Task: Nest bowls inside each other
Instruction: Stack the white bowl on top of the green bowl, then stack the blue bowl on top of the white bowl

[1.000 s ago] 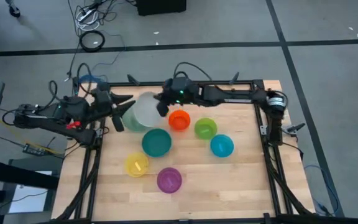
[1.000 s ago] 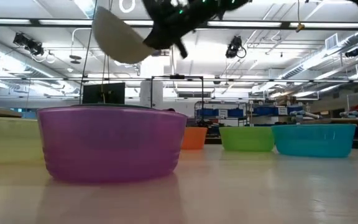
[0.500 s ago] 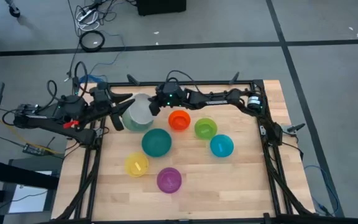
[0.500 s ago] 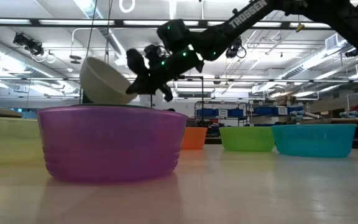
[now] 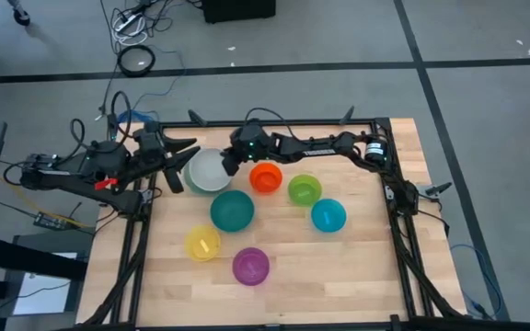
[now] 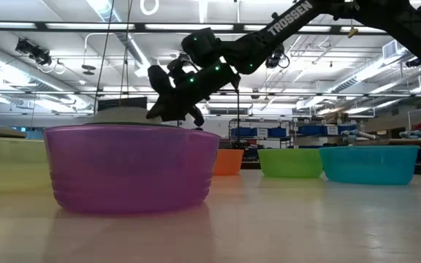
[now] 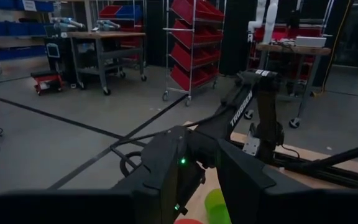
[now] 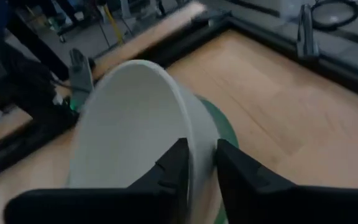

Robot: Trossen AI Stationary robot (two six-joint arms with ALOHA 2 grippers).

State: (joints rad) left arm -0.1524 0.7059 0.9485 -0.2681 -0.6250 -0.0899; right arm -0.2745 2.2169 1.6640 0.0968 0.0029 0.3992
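A white bowl sits mouth up inside the sage green bowl at the table's far left. My right gripper is at the white bowl's right rim, open, one finger inside the bowl and one outside. My left gripper waits open and level at the table's left edge, beside the sage green bowl. On the table stand the orange, lime green, blue, teal, yellow and purple bowls, each alone on its base. My right gripper's fingers stand on either side of the white bowl's rim, coming from the table's right and slanting down. A gap shows between the outer finger and the wall. Whether the inner finger still touches the rim, I cannot tell.
A black frame runs along the table's far, left and right edges. The near half of the wooden top holds only the yellow and purple bowls. In the low view the purple bowl hides most of the stack behind it.
My right gripper has come down toward the sage green bowl with the white bowl. The white bowl, first held high and tilted on its side, has sunk into the sage green bowl and now lies level in it.
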